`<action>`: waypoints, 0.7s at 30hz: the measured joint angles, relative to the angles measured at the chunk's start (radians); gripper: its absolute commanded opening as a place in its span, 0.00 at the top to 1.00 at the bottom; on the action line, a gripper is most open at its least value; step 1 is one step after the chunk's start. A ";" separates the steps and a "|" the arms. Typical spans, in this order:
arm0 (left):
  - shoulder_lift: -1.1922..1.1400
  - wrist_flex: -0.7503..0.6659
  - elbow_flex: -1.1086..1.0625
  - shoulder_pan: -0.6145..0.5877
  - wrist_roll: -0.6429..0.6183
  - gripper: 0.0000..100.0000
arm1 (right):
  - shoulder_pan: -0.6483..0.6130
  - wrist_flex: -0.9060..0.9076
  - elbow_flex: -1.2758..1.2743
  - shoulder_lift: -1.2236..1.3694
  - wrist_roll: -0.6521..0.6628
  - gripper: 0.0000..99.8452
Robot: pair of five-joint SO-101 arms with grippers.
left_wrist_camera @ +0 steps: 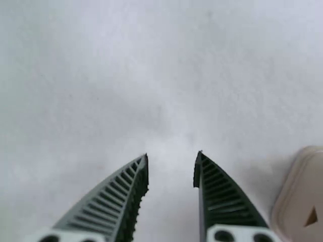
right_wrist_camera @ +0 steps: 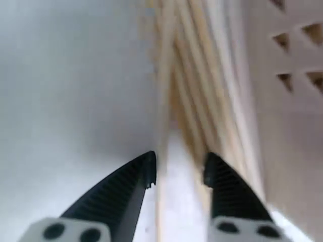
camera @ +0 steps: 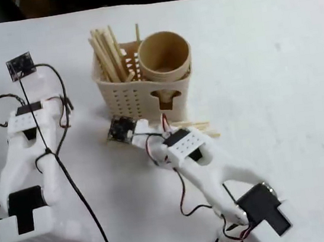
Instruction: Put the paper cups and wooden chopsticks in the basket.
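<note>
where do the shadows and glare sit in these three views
high view: even light, no glare on the table, only faint soft shadows by the basket; left wrist view: a soft grey shadow on the table ahead of the open left pincer; right wrist view: the basket's holes are shaded, the chopsticks ahead of the right pincer lit.

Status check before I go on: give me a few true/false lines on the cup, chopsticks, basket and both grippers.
1. A cup sits in the basket. True.
2. Every chopstick is already in the basket. False: loose chopsticks lie on the table in front of it.
3. The right gripper is open, at the loose chopsticks. True.
4. The left gripper holds a cup. False: it is open over bare table.
5. The basket is tipped on its side. False: it stands upright.
</note>
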State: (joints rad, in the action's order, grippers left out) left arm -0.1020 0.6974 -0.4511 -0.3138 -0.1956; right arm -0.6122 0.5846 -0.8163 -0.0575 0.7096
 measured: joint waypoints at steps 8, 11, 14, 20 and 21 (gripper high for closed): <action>0.000 0.000 0.000 0.000 0.000 0.83 | 0.000 0.023 0.023 0.002 -0.063 0.98; 0.000 0.000 0.000 0.000 0.000 0.83 | -0.002 0.083 0.031 -0.015 -0.081 0.98; 0.000 0.000 0.000 0.000 0.000 0.83 | -0.002 0.126 0.025 -0.068 -0.101 0.98; 0.000 0.000 0.000 0.000 0.000 0.83 | -0.002 0.140 -0.044 -0.236 -0.153 0.98; 0.000 0.000 0.000 0.000 0.000 0.83 | -0.002 0.140 -0.061 -0.269 -0.155 0.98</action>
State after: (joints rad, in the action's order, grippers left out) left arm -0.1020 0.6974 -0.4511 -0.3138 -0.1956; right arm -0.6137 0.7242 -0.8777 -0.3261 0.5547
